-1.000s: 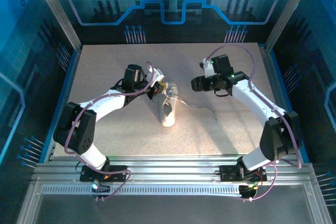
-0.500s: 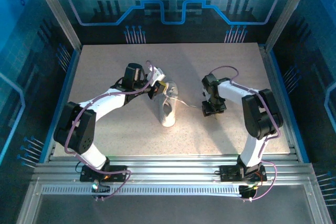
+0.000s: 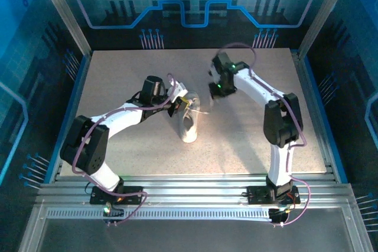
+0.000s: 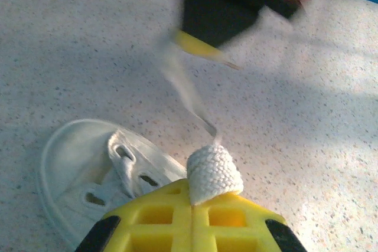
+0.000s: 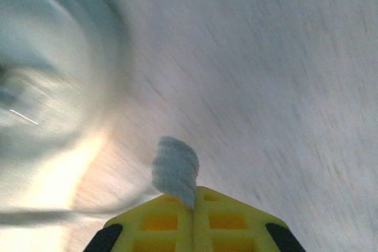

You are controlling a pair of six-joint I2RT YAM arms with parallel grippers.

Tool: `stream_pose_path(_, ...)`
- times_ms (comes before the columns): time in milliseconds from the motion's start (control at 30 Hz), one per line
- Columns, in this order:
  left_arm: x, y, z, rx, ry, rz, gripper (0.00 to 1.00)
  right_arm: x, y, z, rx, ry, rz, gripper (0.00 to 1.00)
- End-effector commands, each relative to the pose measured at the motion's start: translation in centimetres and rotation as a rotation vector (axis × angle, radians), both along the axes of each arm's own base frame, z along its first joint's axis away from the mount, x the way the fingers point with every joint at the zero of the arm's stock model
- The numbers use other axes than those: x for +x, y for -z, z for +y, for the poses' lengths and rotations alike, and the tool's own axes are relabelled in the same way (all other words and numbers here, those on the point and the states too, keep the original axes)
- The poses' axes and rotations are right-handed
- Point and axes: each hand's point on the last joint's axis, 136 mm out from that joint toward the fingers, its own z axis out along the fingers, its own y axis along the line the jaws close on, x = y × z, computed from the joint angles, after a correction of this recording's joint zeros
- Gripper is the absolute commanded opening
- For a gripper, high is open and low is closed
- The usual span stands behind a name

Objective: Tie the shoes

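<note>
Near the middle of the table (image 3: 118,151) a small white low-top sneaker (image 3: 189,128) lies lengthwise, eyelets up, with thin white laces. Just beside its far left end, the left pincer (image 3: 182,104) is clamped shut on one lace (image 4: 214,172). Beyond its far right side, the right pincer (image 3: 214,94) is pinched tight on the other lace (image 5: 174,172), which stretches out from the shoe.

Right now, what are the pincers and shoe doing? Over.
Left pincer shut on one lace end. Right pincer shut on other lace end. Sneaker on table, untied. Nothing seen blocking.
</note>
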Motion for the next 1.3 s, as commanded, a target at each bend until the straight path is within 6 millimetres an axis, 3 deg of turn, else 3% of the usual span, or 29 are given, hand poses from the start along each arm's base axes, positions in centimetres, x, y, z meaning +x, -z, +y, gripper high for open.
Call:
stream_pose_path(0, -1.2, -1.3, -0.4, -0.036, 0.028, -0.049, 0.0, 0.5, -3.6, 8.6, 0.218, -0.166, -0.018, 0.0)
stream_pose_path(100, -1.7, -1.2, -0.3, -0.046, 0.014, -0.062, 0.0, 0.5, -4.8, 14.1, 0.359, -0.249, 0.005, 0.0)
stream_pose_path(167, -1.8, -1.2, -0.3, -0.062, 0.004, -0.064, 0.0, -0.4, -4.0, 16.3, 0.412, -0.284, 0.051, 0.0)
stream_pose_path(333, -2.0, -0.8, -0.4, -0.083, 0.001, -0.041, 0.0, -2.6, -2.1, 18.2, 0.499, -0.307, 0.142, 0.14)
stream_pose_path(467, -1.8, -0.6, -0.5, -0.089, 0.001, -0.029, 0.0, -2.3, -4.3, 17.3, 0.556, -0.288, 0.097, 0.43)
stream_pose_path(700, -0.9, -1.1, -0.6, -0.094, -0.011, -0.012, 0.0, -1.0, -10.4, 12.4, 0.651, -0.222, -0.032, 0.56)
stream_pose_path(800, -0.5, -1.3, -0.4, -0.099, -0.015, 0.004, 0.0, -1.3, -11.9, 10.7, 0.655, -0.208, -0.069, 0.58)
stream_pose_path(900, -0.1, -1.8, -0.1, -0.124, -0.021, 0.024, 0.0, -2.5, -11.8, 9.9, 0.659, -0.217, -0.07, 0.58)
stream_pose_path(1100, 0.5, -2.2, 0.4, -0.153, -0.035, 0.056, 0.0, -5.1, -9.1, 9.2, 0.682, -0.173, -0.017, 0.58)
stream_pose_path(1267, 0.7, -2.2, 0.8, -0.154, -0.048, 0.063, 0.0, -5.8, -7.8, 9.4, 0.683, -0.145, 0.018, 0.58)
